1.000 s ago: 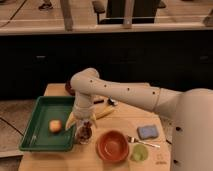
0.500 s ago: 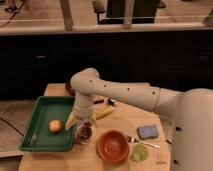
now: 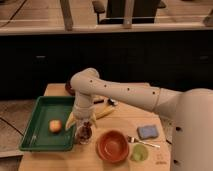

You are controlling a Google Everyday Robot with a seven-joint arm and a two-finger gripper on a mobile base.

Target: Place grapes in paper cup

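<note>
The grapes [image 3: 86,132], a small dark reddish bunch, sit at the table's front, just right of the green tray [image 3: 37,137]. They seem to rest in a small pale cup [image 3: 85,139], but I cannot make out the cup's rim. My gripper [image 3: 85,121] points straight down right above the grapes, at the end of the white arm [image 3: 115,92] that comes in from the right. The gripper hides the top of the bunch.
An orange-yellow fruit [image 3: 55,125] lies in the green tray. A banana [image 3: 103,113] lies behind the gripper. An orange-red bowl [image 3: 113,145], a fork [image 3: 144,143], a small green cup [image 3: 139,153] and a blue sponge [image 3: 148,131] stand to the right.
</note>
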